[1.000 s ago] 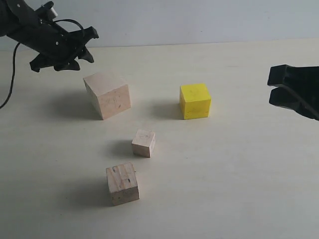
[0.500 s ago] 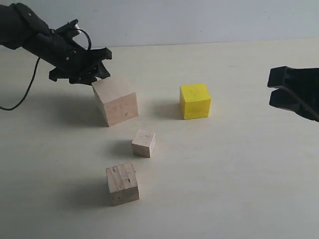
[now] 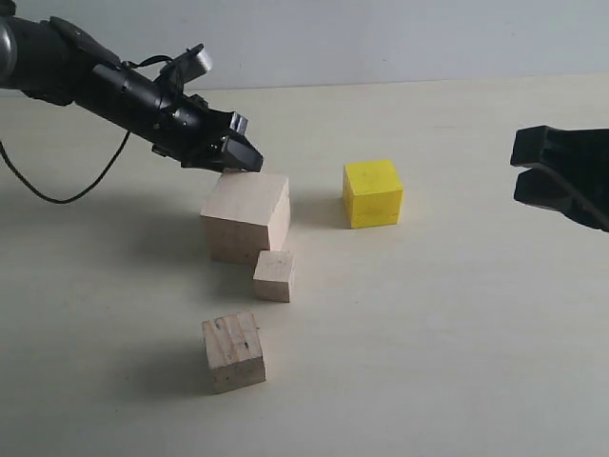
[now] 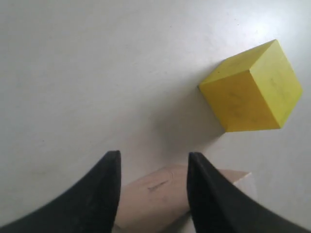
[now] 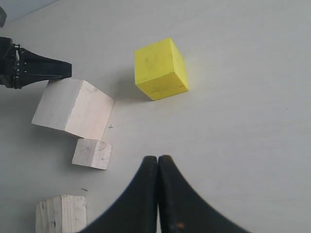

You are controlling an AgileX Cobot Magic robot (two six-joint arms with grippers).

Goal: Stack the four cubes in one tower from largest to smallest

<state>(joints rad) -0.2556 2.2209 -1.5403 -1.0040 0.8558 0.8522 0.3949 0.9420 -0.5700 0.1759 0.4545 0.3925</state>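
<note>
Nearest the big wood cube (image 3: 245,214): left gripper (image 3: 243,162), spread apart, right at its back top edge. Far off to that cube's side: right gripper (image 5: 158,160), pressed together.

A pale, plain table (image 3: 457,333) carries four cubes. In the exterior view the large wood cube (image 3: 245,217) sits left of centre, with the small wood cube (image 3: 274,276) close against its near side. The striped medium wood cube (image 3: 233,352) lies nearer still, and the yellow cube (image 3: 372,192) sits apart to the right.
</note>
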